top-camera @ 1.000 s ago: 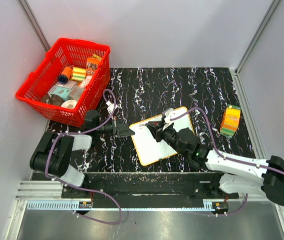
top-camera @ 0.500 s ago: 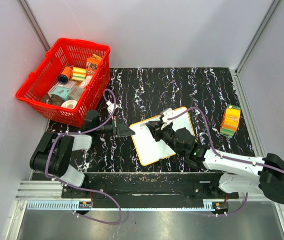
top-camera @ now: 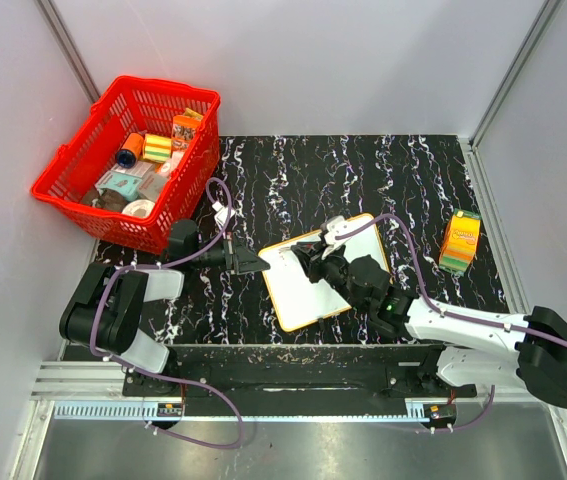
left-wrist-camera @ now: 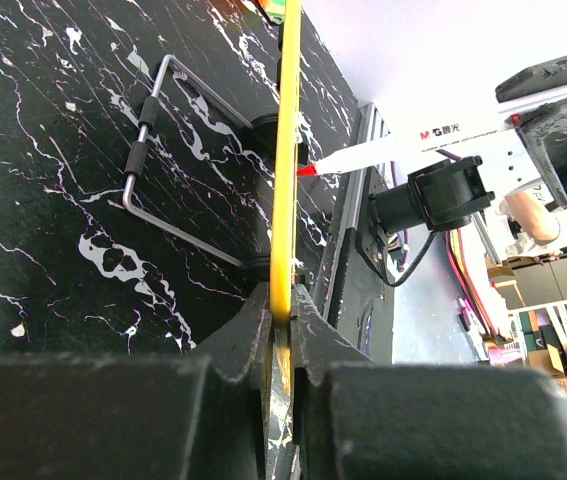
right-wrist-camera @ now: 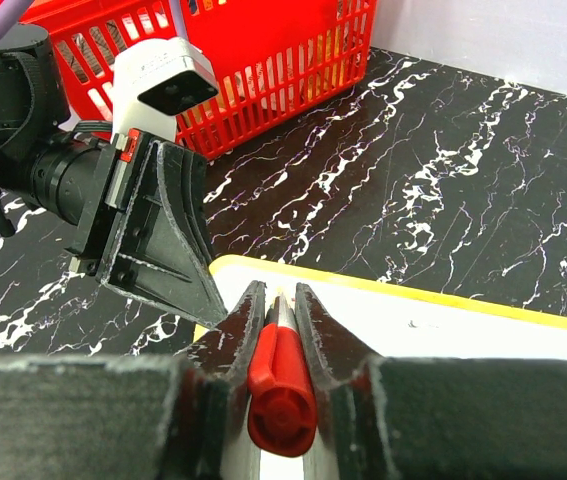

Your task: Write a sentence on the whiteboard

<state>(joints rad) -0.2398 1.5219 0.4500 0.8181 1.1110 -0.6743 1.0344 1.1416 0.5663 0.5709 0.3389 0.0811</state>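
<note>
The whiteboard (top-camera: 308, 290), white with a yellow rim, is held tilted over the black marble table. My left gripper (top-camera: 259, 262) is shut on its left edge. In the left wrist view the rim (left-wrist-camera: 285, 150) runs edge-on into the left gripper (left-wrist-camera: 283, 300). My right gripper (top-camera: 310, 262) hovers over the board's upper left part, shut on a red-capped marker (right-wrist-camera: 281, 385). The marker's white barrel (left-wrist-camera: 413, 145) points its red tip at the board. In the right wrist view the right gripper (right-wrist-camera: 280, 300) is above the whiteboard (right-wrist-camera: 443, 330). The sentence is out of view.
A red basket (top-camera: 71, 172) holding several small packages stands at the table's back left corner. An orange and green carton (top-camera: 460, 241) sits near the right edge. A bent wire bracket (left-wrist-camera: 158, 150) shows beside the board's rim. Grey walls enclose the table.
The right arm has shifted slightly left over the board with the marker. The left arm and the board have not moved.
</note>
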